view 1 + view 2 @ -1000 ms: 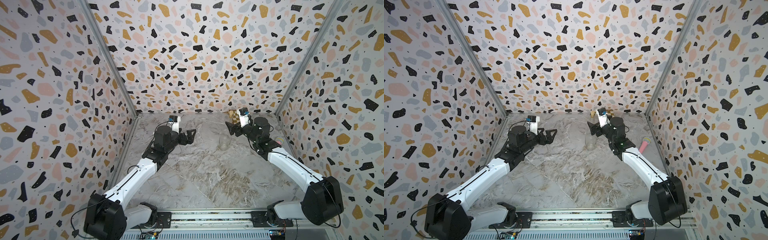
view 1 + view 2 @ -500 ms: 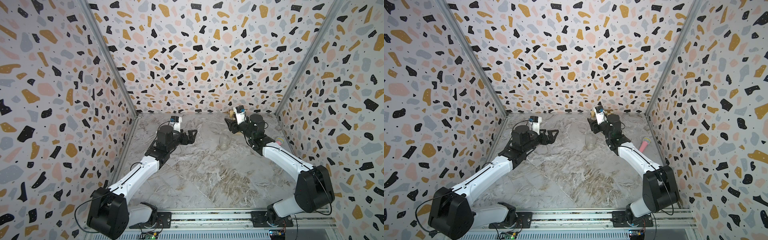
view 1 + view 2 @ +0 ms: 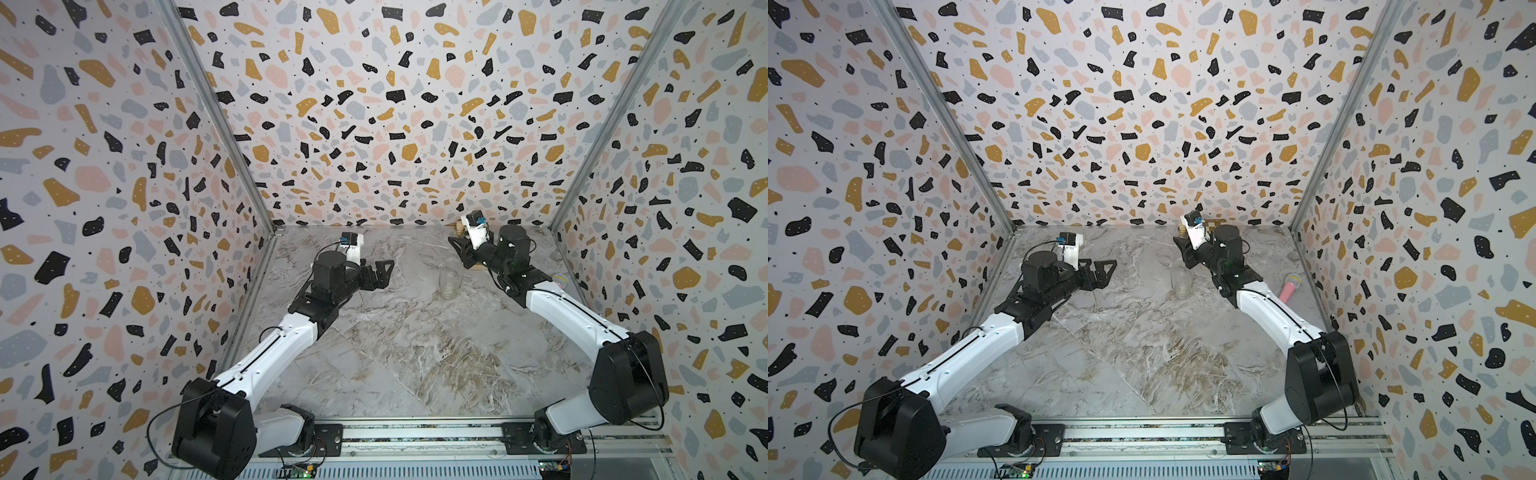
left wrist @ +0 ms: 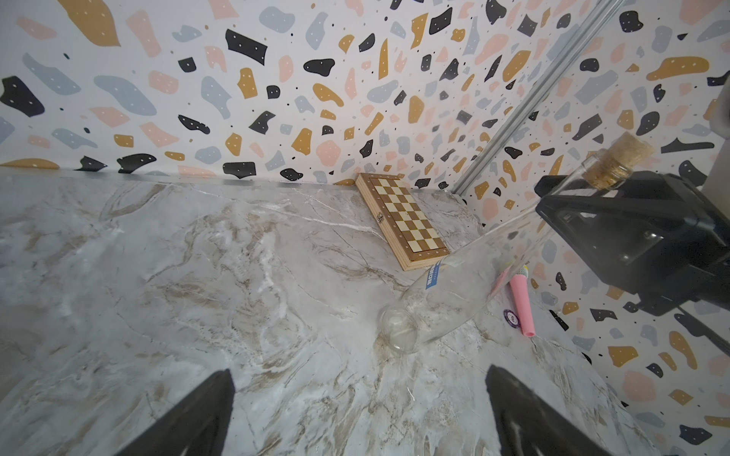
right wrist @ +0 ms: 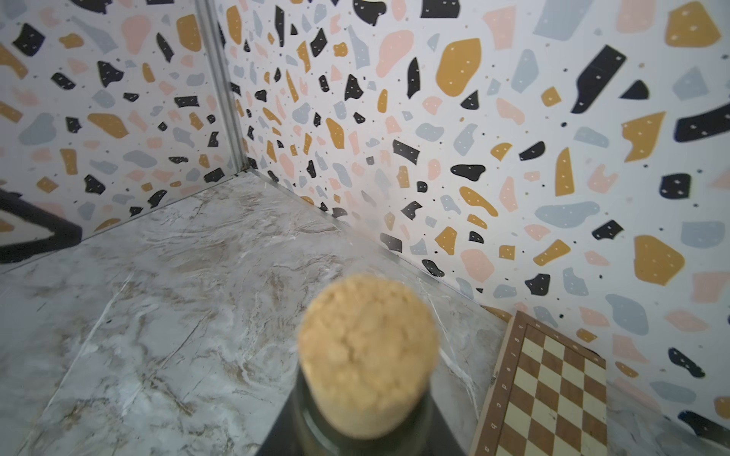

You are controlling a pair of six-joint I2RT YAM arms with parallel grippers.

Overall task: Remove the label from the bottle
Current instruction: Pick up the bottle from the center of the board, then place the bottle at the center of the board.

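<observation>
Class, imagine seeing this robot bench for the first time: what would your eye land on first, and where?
Probably the clear bottle with its blue label, standing far back on the table, the right gripper flanking its corked neck. Next, the wooden chessboard by the back wall and the pink microphone lying near the right wall.

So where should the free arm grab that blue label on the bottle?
Probably one end of the label: a thin strip flat on the rounded wall of the bottle, so only an edge can be pinched. The open left gripper should come from its own side, where the label shows; the right gripper is around the neck under the cork.
</observation>
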